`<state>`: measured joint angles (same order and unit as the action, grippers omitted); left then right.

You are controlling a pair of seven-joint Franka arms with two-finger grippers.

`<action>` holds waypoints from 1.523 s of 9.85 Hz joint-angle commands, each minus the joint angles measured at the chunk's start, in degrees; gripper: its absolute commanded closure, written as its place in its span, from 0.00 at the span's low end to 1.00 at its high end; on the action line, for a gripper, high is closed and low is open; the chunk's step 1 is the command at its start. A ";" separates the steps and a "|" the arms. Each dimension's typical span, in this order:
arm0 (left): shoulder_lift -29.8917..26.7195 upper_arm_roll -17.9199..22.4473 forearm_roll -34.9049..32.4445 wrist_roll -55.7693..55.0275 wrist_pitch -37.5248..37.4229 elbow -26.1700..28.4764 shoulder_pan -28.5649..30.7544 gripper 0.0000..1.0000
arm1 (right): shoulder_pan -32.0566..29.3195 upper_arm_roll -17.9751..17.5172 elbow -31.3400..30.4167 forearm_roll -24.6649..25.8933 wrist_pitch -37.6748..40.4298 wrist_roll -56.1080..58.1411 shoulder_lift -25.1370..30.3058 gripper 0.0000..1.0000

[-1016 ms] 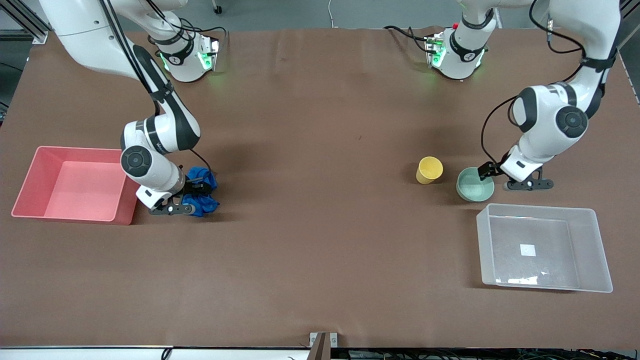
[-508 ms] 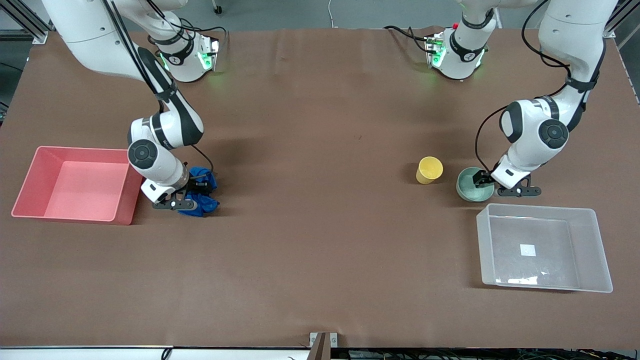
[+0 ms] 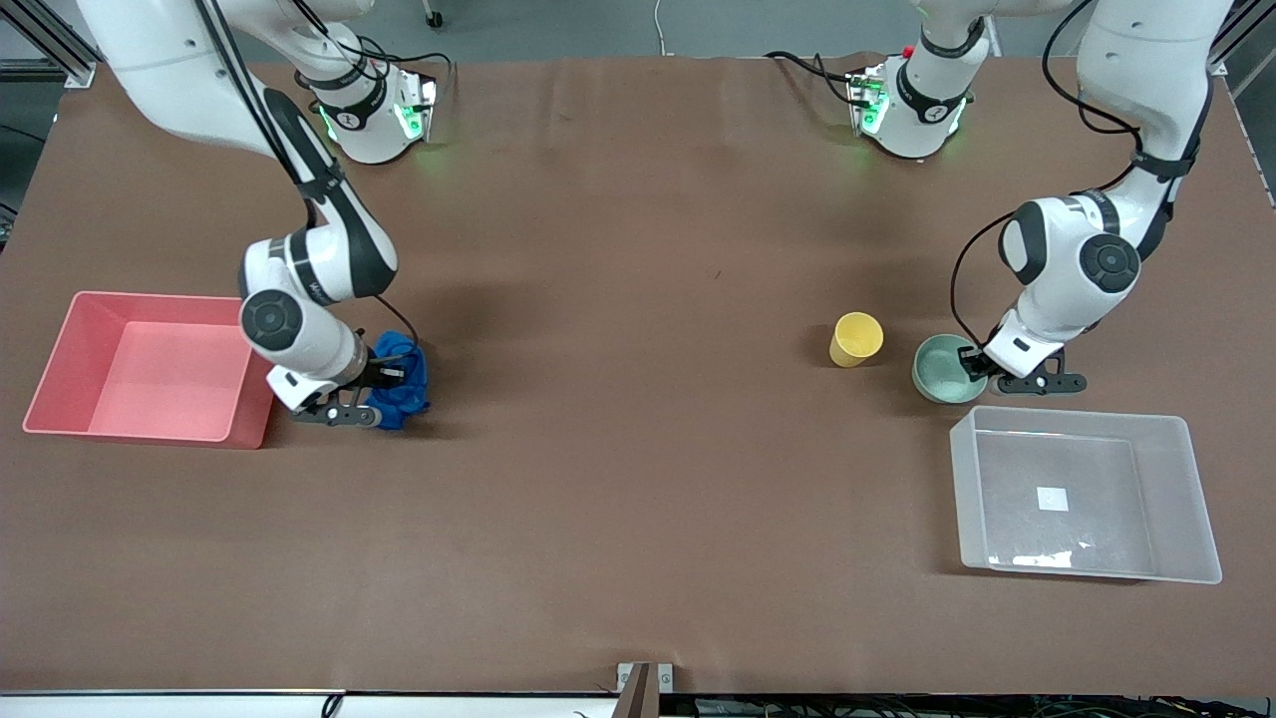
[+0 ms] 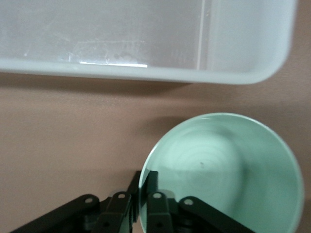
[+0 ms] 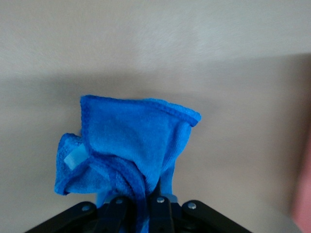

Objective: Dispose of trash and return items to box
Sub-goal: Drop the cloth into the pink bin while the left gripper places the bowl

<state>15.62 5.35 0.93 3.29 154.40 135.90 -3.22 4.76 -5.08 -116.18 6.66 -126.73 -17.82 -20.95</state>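
My right pincer (image 3: 384, 384) is pinching the blue cloth (image 3: 402, 379), its two fingers pressed together on a bunched fold; in the right wrist view the cloth (image 5: 131, 145) hangs in a wrinkly clump from the fingertips. In the front view, the pink bin (image 3: 150, 367) sits just at the cloth's 9 o'clock, toward the right arm's end of the tabletop (image 3: 638, 479). The arm itself stands between them, so I see no bare gap there.

My left pincer (image 3: 972, 364) is pinching the rim of the mint-green bowl (image 3: 942, 369), one finger inside and one outside. The left wrist view shows the fingers (image 4: 158, 208) closed on the bowl's (image 4: 228, 170) edge. In the front view, the yellow cup (image 3: 855, 339) stands upright near the bowl at its 10 o'clock, not touching it. The clear box (image 3: 1085, 496) lies just beside the bowl at its 5 o'clock, nearer to the front camera, with a small white sticker (image 3: 1053, 499) on its bottom. Nothing stands between the bowl and the box.
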 commanded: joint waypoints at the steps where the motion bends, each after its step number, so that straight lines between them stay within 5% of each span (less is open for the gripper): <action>1: -8.11 0.09 -0.67 0.66 -11.09 1.03 0.14 1.00 | -2.91 -0.81 6.63 0.37 15.66 0.49 8.53 0.99; 2: -11.63 0.01 -0.58 0.66 -14.88 0.86 0.06 1.00 | -4.14 0.23 10.93 0.46 23.56 5.12 10.65 0.99; 4: -15.09 0.01 -0.49 0.75 -20.88 -2.28 -0.03 1.00 | -4.59 9.68 13.00 0.46 28.47 19.85 13.29 0.99; 6: -9.33 0.09 -0.32 1.36 -20.98 -11.22 0.14 1.00 | -4.94 17.44 10.99 1.25 25.86 28.17 12.78 0.99; 9: 3.23 2.55 3.00 2.94 -20.98 -27.30 0.23 0.99 | -5.91 22.99 1.59 1.43 6.65 35.82 8.85 0.98; 12: 14.23 6.41 10.46 9.77 -20.98 -38.32 0.32 0.99 | -7.31 23.62 -8.70 0.73 -15.23 36.63 2.09 0.92; 13: 16.87 7.38 13.63 12.85 -20.98 -40.08 0.32 0.99 | -7.57 23.62 -8.62 0.73 -17.21 36.63 -0.47 0.61; 14: 19.33 7.65 16.01 15.05 -20.90 -41.32 0.32 0.99 | -7.58 23.54 -8.54 0.73 -17.32 36.54 -0.58 0.05; 15: 21.27 7.65 17.51 15.42 -20.72 -41.94 0.32 0.99 | -7.58 23.54 -8.28 0.73 -17.15 36.28 -0.58 0.00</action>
<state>32.27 12.73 16.10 17.15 134.17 96.73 -2.75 -2.36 18.63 -124.49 7.11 -144.24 18.12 -22.89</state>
